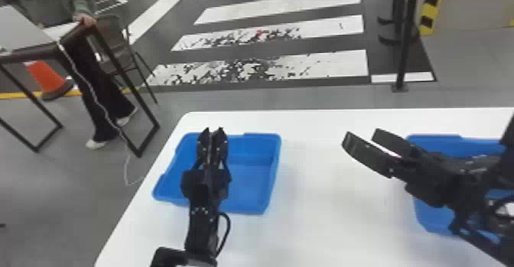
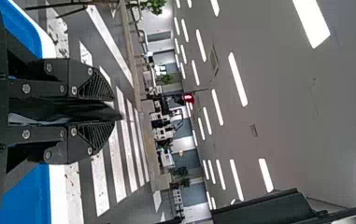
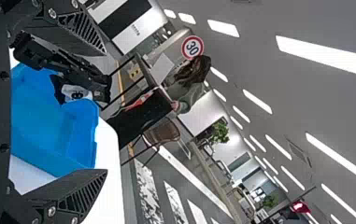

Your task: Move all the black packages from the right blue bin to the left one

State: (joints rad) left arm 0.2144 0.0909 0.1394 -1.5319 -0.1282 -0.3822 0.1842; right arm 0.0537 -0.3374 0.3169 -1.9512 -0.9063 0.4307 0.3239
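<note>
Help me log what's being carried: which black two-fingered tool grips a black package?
The left tool: its fingers are shut on the black package; the right tool is open.

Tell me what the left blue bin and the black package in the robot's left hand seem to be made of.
The left blue bin looks like smooth moulded plastic, judging by its even colour and rounded corners. The black package looks like thin, glossy plastic film, given its pale highlights, though coated foil is possible.

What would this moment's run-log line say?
left end effector: closed on black package, above left blue bin | right end effector: open, above table | release: not yet
</note>
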